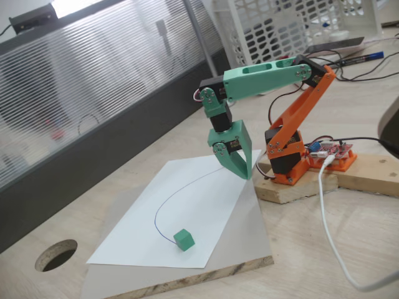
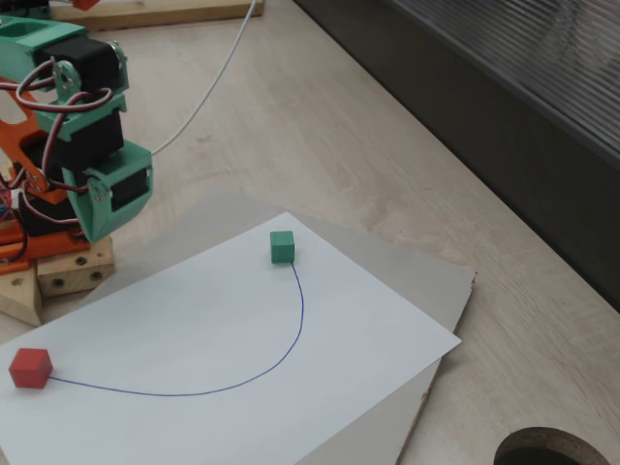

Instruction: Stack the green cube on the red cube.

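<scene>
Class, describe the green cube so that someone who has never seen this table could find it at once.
Start at the white sheet of paper lying on the board on the wooden table. A thin blue curved line is drawn across it; the green cube sits at one end, the red cube at the other. It is small, matte and teal-green, away from the gripper.

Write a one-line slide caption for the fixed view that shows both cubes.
Green cube and red cube sit apart at opposite ends of a curved blue line on white paper.
</scene>
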Motion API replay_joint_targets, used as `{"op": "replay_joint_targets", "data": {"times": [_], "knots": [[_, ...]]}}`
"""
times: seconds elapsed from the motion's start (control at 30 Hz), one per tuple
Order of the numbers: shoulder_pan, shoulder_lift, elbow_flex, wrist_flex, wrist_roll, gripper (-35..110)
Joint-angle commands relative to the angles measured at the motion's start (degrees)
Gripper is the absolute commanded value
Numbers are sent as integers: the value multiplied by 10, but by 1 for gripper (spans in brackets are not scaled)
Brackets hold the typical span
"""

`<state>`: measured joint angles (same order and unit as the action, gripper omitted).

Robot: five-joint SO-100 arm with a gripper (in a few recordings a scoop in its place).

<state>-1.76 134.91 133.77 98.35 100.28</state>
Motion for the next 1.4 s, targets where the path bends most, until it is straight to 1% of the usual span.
{"op": "replay_joint_targets", "data": {"times": [0.0,0.13,0.23,0.47,0.63,0.8,1.1,1.37], "knots": [[-79,36,-9,6,1,0],[-134,36,-9,6,1,0],[-155,36,-9,6,0,0],[-166,27,-17,6,0,0],[-163,-65,-26,5,0,0],[-161,-144,-149,5,0,0],[-162,-370,-374,5,4,0],[-164,-491,-509,5,4,0]]}}
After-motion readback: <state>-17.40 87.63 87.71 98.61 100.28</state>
